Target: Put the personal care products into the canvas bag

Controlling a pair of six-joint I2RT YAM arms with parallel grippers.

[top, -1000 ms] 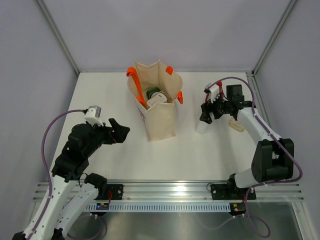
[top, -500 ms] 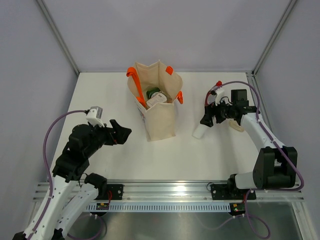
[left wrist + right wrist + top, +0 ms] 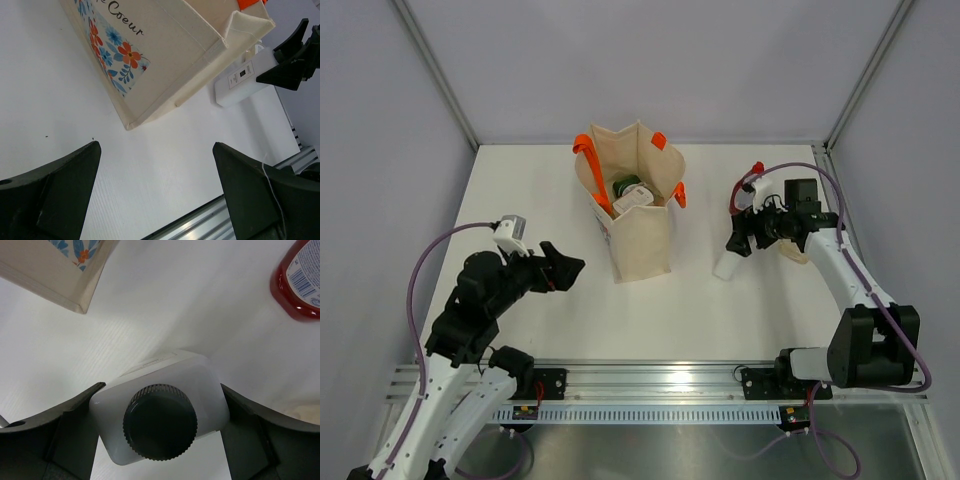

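Note:
The canvas bag (image 3: 638, 225) stands upright at mid table with orange handles; its floral side shows in the left wrist view (image 3: 150, 55). A dark green bottle (image 3: 628, 185) and a pale item lie inside it. My right gripper (image 3: 745, 232) is shut on the white bottle with a black cap (image 3: 160, 415), which is tilted to the right of the bag (image 3: 727, 264). The red bottle (image 3: 299, 282) lies behind it (image 3: 750, 180). The pale beige item (image 3: 792, 250) lies under my right arm. My left gripper (image 3: 565, 268) is open and empty, left of the bag.
The white table (image 3: 520, 200) is walled by grey panels at left, back and right. A metal rail (image 3: 660, 380) runs along the near edge. A purple cable (image 3: 800, 170) loops over the right arm.
My right gripper has shifted slightly right and toward the front with the white bottle, which now leans more. The left gripper has edged slightly toward the bag.

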